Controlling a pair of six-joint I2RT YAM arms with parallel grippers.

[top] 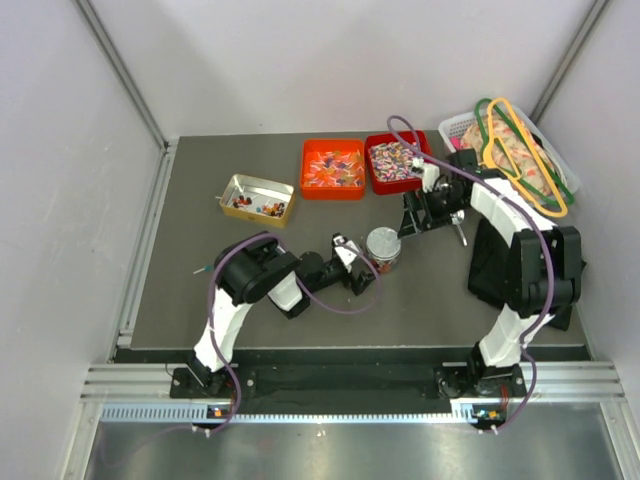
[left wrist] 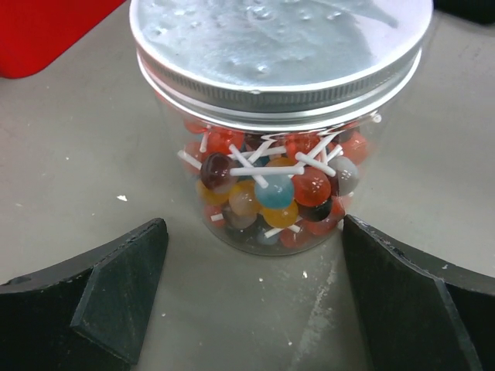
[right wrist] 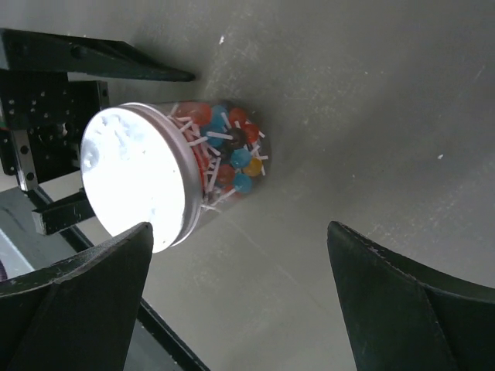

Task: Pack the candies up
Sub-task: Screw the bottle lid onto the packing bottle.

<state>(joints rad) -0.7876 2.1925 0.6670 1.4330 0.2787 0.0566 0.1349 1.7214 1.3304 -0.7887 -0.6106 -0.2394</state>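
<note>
here, left hand (left wrist: 254, 232) gapes before lidded jar (left wrist: 278, 69).

1. The left white-and-black arm (top: 232, 310) folds at the elbow and stretches out to the right, lying low.
2. Its black two-finger left gripper (top: 366, 268) stands wide apart, gripping nothing.
3. The right white-and-black arm (top: 510, 240) arches high, wrist turned leftward.
4. Its black two-finger right gripper (top: 410, 218) gapes too, empty.

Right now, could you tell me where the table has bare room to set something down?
Free: the table between the jar and the near edge; the back left corner behind the tin. Crowded: back right, by the red tray and basket.
</note>
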